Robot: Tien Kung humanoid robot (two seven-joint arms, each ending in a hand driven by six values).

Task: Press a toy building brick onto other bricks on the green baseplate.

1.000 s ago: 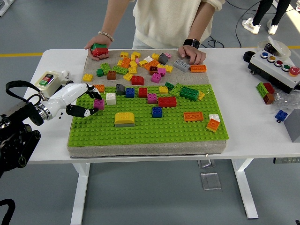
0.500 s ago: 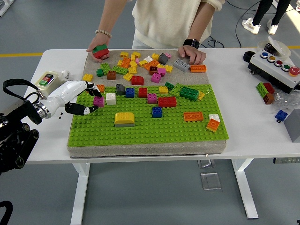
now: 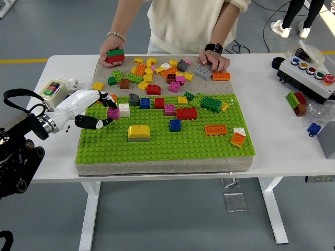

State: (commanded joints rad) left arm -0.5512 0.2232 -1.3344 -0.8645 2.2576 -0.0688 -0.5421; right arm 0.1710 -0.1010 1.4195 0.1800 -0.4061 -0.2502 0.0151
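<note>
Under left hand (image 3: 94,110), perhaps magenta brick (image 3: 112,113)

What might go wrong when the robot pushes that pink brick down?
The left hand holds the pink brick right beside the white brick, so it might bump it or seat crooked. The person's hand holds a red-and-green brick stack nearby; reaching in could mean a collision.

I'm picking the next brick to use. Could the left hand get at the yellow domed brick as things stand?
Probably yes. The left hand sits at the baseplate's left edge by the pink brick; only bare green studs lie between it and the yellow domed brick.
</note>
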